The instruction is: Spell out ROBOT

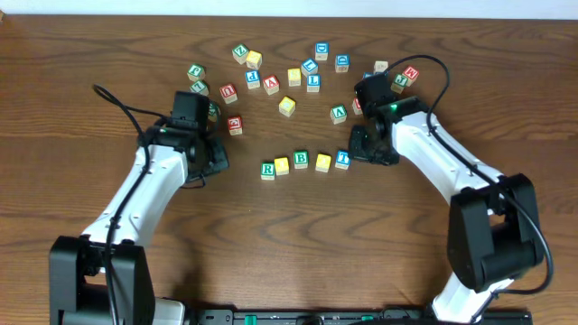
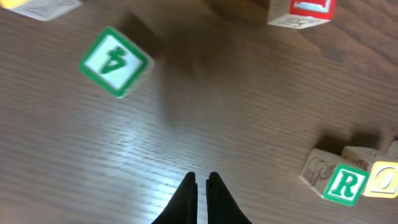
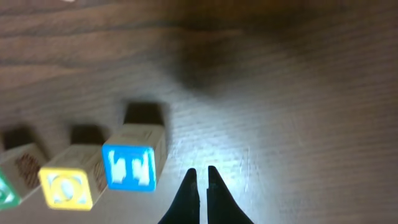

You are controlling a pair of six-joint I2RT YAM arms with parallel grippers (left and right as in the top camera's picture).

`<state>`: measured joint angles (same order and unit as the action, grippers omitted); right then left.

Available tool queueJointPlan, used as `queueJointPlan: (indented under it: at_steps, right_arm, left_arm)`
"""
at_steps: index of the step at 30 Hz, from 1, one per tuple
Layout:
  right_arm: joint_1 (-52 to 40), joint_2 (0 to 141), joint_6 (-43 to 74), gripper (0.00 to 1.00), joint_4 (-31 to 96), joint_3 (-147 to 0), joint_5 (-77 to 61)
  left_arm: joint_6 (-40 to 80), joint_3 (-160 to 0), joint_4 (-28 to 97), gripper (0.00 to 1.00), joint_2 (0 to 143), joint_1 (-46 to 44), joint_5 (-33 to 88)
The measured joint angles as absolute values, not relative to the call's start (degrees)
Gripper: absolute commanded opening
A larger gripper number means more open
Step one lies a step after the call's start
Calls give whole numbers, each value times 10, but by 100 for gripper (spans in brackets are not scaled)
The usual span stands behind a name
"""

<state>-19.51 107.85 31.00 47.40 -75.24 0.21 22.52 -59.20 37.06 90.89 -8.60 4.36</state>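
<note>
Five cubes stand in a slightly curved row on the wooden table: green R (image 1: 267, 169), yellow O (image 1: 282, 165), green B (image 1: 301, 160), a second yellow cube (image 1: 323, 162) and blue T (image 1: 342, 159). My left gripper (image 1: 219, 162) hovers left of the R, shut and empty. In the left wrist view its tips (image 2: 202, 180) nearly touch, with the R (image 2: 344, 184) and the O (image 2: 385, 180) at lower right. My right gripper (image 1: 355, 151) sits just right of the T, also shut and empty. The right wrist view has those tips (image 3: 202, 174) beside the T (image 3: 129, 167) and a yellow cube (image 3: 65, 186).
Several loose cubes lie scattered behind the row, among them a yellow one (image 1: 287, 106), a red-lettered one (image 1: 235, 125) and a green one (image 1: 339, 114). A green "4" cube (image 2: 114, 61) lies ahead of the left gripper. Black cables trail from both arms.
</note>
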Motion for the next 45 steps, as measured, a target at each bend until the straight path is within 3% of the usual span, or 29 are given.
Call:
queueJointPlan:
  at_steps: [12,45]
  right_arm:
    - [-195,1113,310,1,458,-752,2]
    - [-199,1136,290,1,403,-743,-30]
  left_arm:
    - [264,-589,316,8,992,-148,57]
    - [271,-589,267,7,1020,-174,61]
